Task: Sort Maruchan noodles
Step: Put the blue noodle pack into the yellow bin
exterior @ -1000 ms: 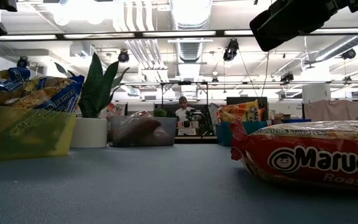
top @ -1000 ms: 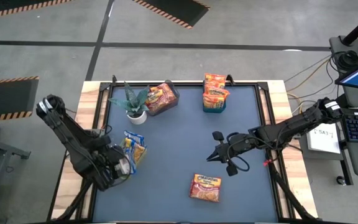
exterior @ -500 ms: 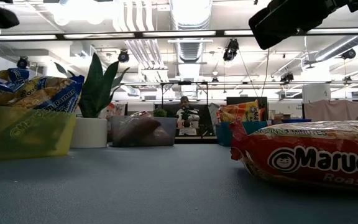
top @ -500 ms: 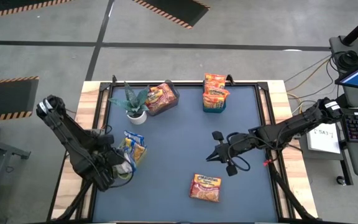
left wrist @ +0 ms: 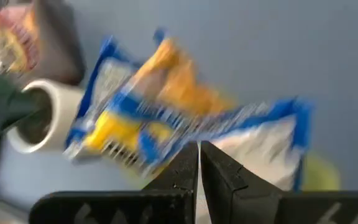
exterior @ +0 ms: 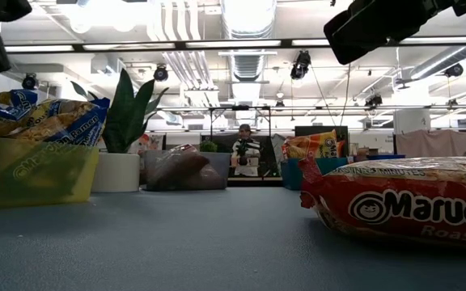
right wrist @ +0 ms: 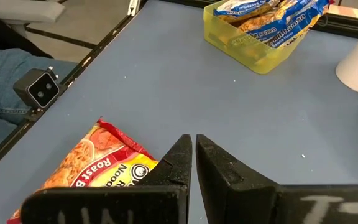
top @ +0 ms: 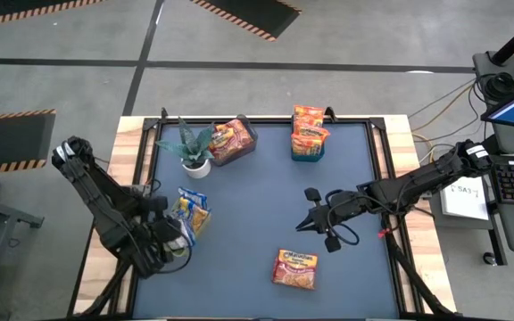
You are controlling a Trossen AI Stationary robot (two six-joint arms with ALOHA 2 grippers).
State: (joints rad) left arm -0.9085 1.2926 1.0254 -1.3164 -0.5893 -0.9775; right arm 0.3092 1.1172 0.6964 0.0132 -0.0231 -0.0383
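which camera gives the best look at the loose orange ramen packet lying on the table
The low view: the orange packet fills its right side, logo readable. The high view shows it whole but small; the right wrist view shows part of it; the left wrist view misses it.

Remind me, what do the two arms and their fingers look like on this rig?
Both arms are black jointed links with black cables looped alongside. Left gripper and right gripper each have two black wedge-shaped fingers tapering to narrow tips; white lettering on the right gripper is partly legible.

Three bins (top: 308,152), one loose packet (top: 295,268)
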